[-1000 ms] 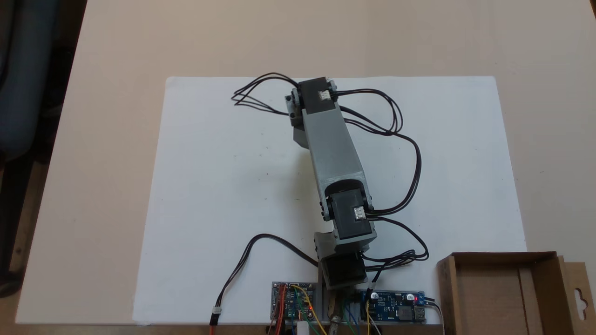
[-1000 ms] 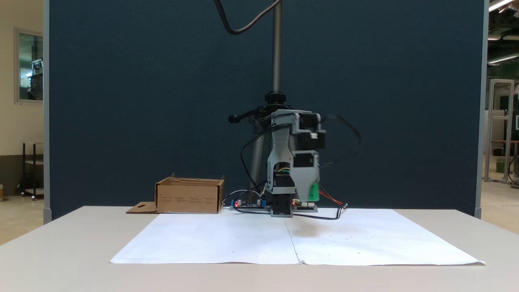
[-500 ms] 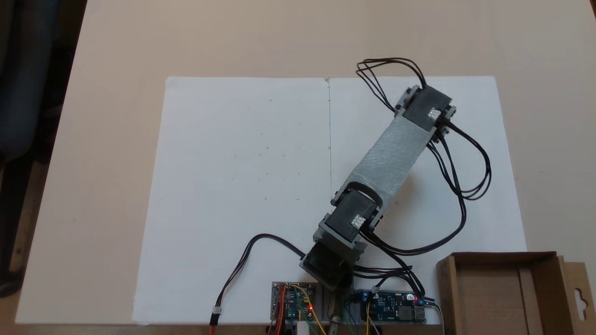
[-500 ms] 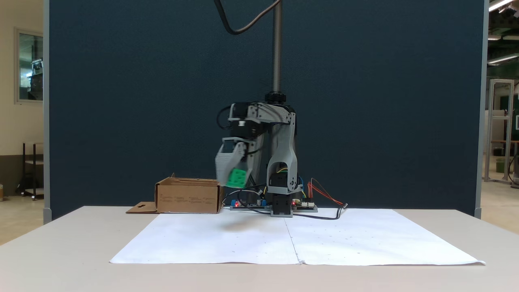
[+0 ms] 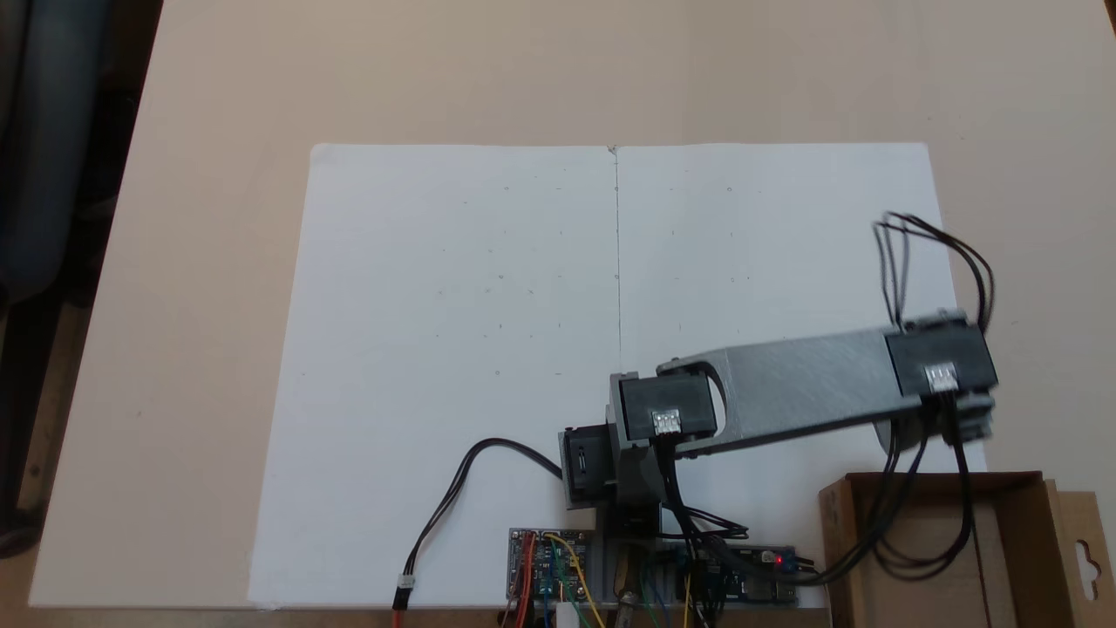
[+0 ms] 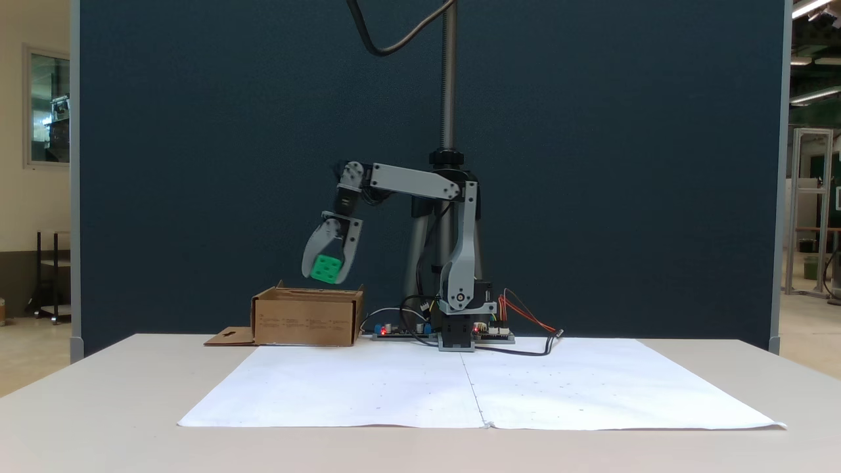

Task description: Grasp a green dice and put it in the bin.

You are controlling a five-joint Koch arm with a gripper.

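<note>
The green dice (image 6: 326, 269) hangs in the air, pinched between the grey jaws of my gripper (image 6: 324, 274), which is shut on it. It sits a little above the top rim of the bin (image 6: 306, 320), a brown cardboard box at the left of this fixed view. From above, the grey arm (image 5: 811, 389) reaches right across the paper, and its black wrist motor (image 5: 942, 366) hides the gripper and the dice. The bin (image 5: 1011, 545) lies at the bottom right corner, just below the wrist, with black cables hanging over its open top.
A large white paper sheet (image 5: 488, 331) covers the tan table. Circuit boards with coloured wires (image 5: 549, 567) sit beside the arm's base at the table edge. A camera pole (image 6: 449, 79) stands behind the arm before a dark blue panel.
The arm has swung around its base from the middle of the paper to the bin's side, carrying the dice. The dice is higher now, just over the box rim.
</note>
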